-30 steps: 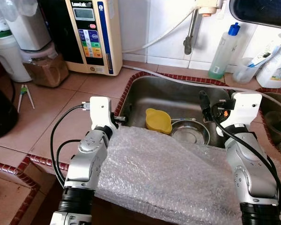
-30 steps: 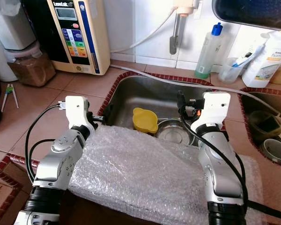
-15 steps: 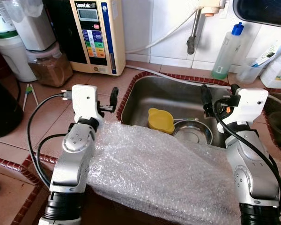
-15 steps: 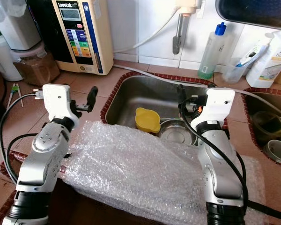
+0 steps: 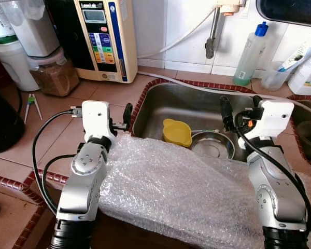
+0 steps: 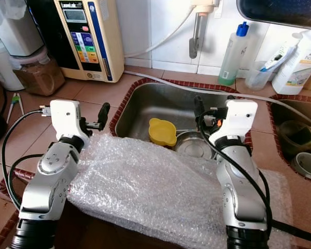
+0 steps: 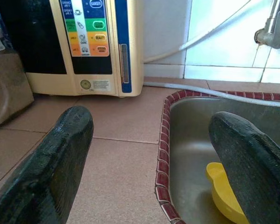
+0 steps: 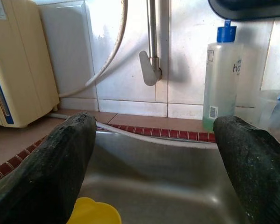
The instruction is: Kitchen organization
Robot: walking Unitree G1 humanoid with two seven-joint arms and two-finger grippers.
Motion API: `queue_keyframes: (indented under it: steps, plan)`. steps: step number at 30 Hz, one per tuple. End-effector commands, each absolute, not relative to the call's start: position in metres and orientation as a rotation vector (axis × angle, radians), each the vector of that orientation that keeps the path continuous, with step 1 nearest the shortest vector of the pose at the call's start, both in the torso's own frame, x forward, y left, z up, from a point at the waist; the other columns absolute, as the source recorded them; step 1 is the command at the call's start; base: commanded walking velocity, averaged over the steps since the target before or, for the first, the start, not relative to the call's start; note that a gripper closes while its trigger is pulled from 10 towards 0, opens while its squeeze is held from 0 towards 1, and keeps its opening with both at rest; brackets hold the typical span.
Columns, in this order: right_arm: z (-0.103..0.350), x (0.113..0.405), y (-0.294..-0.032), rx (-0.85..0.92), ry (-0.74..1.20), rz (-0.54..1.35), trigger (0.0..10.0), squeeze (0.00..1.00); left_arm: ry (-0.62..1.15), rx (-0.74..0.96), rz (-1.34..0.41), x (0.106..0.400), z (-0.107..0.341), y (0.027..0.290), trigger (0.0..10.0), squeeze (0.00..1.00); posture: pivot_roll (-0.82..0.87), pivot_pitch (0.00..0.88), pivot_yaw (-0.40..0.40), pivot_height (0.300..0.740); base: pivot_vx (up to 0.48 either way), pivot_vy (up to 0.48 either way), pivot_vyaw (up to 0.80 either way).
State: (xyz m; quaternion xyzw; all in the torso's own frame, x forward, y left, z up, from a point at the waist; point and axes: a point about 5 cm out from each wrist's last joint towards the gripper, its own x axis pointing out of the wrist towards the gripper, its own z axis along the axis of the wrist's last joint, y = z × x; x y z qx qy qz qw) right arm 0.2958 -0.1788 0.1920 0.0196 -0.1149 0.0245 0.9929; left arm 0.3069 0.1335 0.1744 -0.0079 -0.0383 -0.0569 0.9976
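Bubble wrap (image 5: 186, 192) lies spread across the front edge of the tiled counter (image 5: 62, 129), draped over the near rim of the steel sink (image 5: 192, 104) and resting against both silver forearms. The left tool (image 5: 126, 117) hovers at the sink's left corner, just above the counter tiles, its black fingers (image 7: 51, 168) spread wide apart with nothing between them. Over on the other side, the right tool (image 5: 239, 111) hangs above the sink's right half, fingers (image 8: 51, 172) likewise held wide and empty. Down in the basin a yellow cup (image 5: 176, 133) sits touching a round steel bowl (image 5: 212, 146), both just beyond the far edge of the wrap. Behind the sink, a tap (image 5: 211, 36) comes down from the white wall tiles, with a white hose (image 5: 171, 44) looping off toward the left. A cream water ioniser (image 5: 103, 39) stands at the back left of the counter, beside a jar of brown contents (image 5: 53, 75). A clear bottle with a blue cap (image 5: 250, 54) stands at the back right, next to a plastic cup (image 5: 274, 78) holding a toothbrush.
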Motion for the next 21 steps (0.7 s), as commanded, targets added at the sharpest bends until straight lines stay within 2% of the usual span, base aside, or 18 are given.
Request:
queue_keyframes:
  steps: [1, 21]
  plan:
    - [0.1915, 0.2949, -0.1782, 0.053, -0.226, 0.044, 10.0, 0.77, -0.087, -0.015, -0.121, 0.3089, 0.1806, 0.1353, 10.0, 0.00, -0.16, 0.057, 0.090, 0.740, 0.000, 0.000, 0.00]
    - [0.1912, 0.2950, -0.1801, 0.050, -0.223, 0.039, 10.0, 0.77, -0.071, -0.031, -0.136, 0.3129, 0.1805, 0.1323, 10.0, 0.00, -0.17, 0.054, 0.089, 0.740, 0.000, 0.000, 0.00]
